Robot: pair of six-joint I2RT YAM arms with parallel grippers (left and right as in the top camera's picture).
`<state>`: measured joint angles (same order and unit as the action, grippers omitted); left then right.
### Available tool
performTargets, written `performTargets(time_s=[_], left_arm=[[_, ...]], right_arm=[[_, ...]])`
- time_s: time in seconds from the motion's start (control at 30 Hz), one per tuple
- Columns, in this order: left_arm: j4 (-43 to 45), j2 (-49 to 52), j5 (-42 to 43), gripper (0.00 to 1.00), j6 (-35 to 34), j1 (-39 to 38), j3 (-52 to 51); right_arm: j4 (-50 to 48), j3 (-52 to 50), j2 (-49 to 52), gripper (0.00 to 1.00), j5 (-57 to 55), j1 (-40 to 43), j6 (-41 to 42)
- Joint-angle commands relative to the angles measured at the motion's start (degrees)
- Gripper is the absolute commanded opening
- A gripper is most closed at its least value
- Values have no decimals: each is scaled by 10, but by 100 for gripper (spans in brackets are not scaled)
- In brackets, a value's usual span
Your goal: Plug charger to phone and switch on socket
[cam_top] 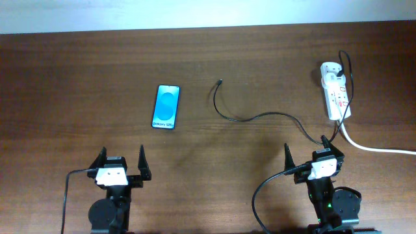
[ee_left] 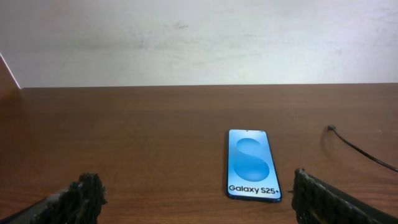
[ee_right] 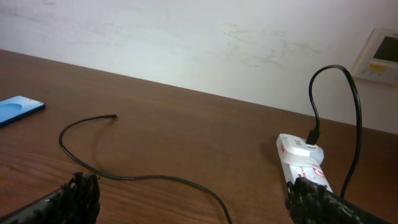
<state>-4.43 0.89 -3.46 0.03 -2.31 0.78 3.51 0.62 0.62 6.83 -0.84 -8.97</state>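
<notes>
The phone [cam_top: 166,106] lies flat on the brown table, its blue screen up; it also shows in the left wrist view [ee_left: 251,164] and at the left edge of the right wrist view [ee_right: 18,108]. The charger cable [cam_top: 257,117] runs from its free plug tip [cam_top: 220,82] in a curve to the white socket strip [cam_top: 337,92], where it is plugged in. The cable [ee_right: 137,177] and the socket [ee_right: 301,158] show in the right wrist view. My left gripper [cam_top: 121,164] is open and empty, near the front edge below the phone. My right gripper [cam_top: 314,156] is open and empty, in front of the socket.
The socket's thick white cord [cam_top: 377,149] runs off to the right edge. Black robot cables [cam_top: 270,188] trail from both grippers at the front. A white wall [ee_left: 199,37] stands behind the table's far edge, with a wall panel [ee_right: 380,53] on it.
</notes>
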Motion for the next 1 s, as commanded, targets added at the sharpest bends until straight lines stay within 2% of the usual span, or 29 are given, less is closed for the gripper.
performTargets(time_s=[0.0,0.17,0.27,0.53,0.67,0.77,0.87,0.97], left_arm=[[9,-5,-4,99,9,-3,-2],[-5,-2,-4,99,9,-3,2],[-13,32,-4,99,8,-3,33],[-58,227,-4,99,9,-3,214],[-99,335,-3,99,9,-3,320],[-122,402,21,99,9,-3,386],[-208,497,27,99,9,-3,497],[-313,608,83,99,9,-3,637]], right_arm=[[4,-3,-4,98,-9,-3,2],[2,-3,-4,98,17,-3,2],[-12,-3,-4,98,31,-3,2],[-52,21,-4,98,31,-3,5],[-12,99,21,98,46,-3,69],[19,176,84,98,57,-3,69],[129,316,201,98,65,-3,69],[247,458,319,98,87,-3,69]])
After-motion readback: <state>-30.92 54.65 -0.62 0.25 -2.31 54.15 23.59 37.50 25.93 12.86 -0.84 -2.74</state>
